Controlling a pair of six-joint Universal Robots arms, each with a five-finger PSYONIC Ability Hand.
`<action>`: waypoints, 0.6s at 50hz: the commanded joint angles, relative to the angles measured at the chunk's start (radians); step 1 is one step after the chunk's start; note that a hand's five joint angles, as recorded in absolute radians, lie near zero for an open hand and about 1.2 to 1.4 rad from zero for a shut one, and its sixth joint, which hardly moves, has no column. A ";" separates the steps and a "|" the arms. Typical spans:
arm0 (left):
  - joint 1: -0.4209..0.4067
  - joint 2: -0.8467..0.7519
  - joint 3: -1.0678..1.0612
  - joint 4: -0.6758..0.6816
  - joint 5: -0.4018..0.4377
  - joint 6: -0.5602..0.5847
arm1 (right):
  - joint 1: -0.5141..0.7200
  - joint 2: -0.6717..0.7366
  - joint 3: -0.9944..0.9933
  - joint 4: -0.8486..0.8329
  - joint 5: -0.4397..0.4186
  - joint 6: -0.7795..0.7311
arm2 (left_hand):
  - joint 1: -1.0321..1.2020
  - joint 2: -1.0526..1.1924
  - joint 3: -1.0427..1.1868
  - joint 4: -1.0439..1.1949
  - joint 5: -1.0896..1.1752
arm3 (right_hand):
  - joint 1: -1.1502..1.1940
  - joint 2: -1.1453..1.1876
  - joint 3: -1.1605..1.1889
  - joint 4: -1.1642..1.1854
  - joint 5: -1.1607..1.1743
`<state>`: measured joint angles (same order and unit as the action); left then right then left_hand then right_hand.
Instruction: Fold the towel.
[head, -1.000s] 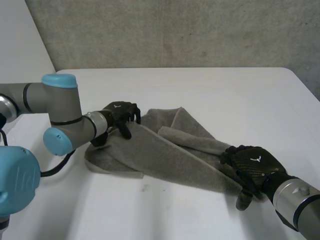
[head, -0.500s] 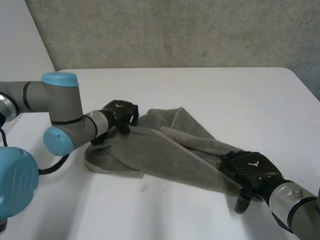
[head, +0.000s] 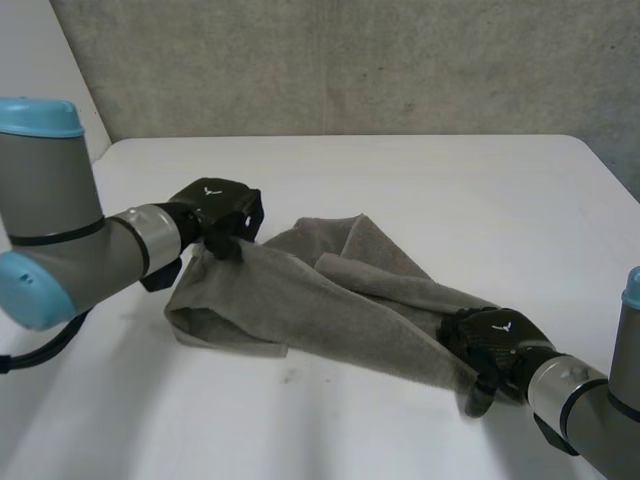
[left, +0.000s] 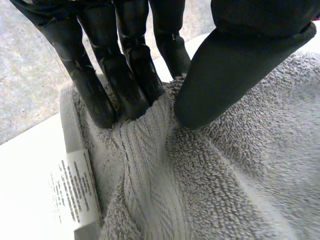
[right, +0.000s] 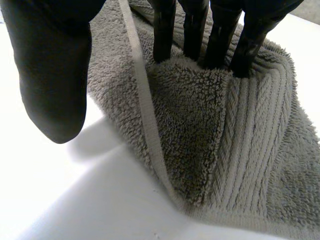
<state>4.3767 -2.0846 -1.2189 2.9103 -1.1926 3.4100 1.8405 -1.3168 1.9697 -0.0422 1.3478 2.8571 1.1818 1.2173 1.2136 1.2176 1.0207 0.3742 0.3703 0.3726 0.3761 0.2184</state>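
Table (head: 450, 200) w/ open room; towel (head: 300, 305) edges bunched.

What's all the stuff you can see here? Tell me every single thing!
towel: one, grey, rumpled on the table between the two hands
label: one, white with print, on the towel's edge beside the left hand's fingers
table: one, white, under the towel
wall: one, grey, behind the table
left arm, right arm: two, grey with light-blue caps, at either side
left hand: one, black, pinching a towel fold
right hand: one, black, fingers on the towel's corner, thumb off the cloth
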 joint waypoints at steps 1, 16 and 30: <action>0.007 0.124 -0.157 0.004 0.002 -0.003 | 0.003 0.033 -0.020 -0.012 0.001 0.010 | 0.214 0.179 0.183 0.179 0.201 | 0.156 0.160 0.158 0.155 0.138; 0.041 0.383 -0.378 0.058 0.002 -0.074 | 0.009 0.070 -0.048 -0.008 0.002 0.010 | 0.214 0.179 0.183 0.179 0.201 | 0.489 0.493 0.490 0.487 0.470; 0.078 0.440 -0.389 0.067 0.004 -0.155 | 0.071 0.074 -0.054 -0.010 0.007 0.007 | 0.214 0.179 0.183 0.179 0.201 | 0.442 0.446 0.443 0.440 0.423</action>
<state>4.4419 -1.6440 -1.6155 2.9774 -1.1892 3.2586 1.8943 -1.2485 1.9197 -0.0480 1.3545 2.8671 1.1818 1.2176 1.2154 1.2177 1.0213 0.6456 0.6523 0.6398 0.6304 0.4499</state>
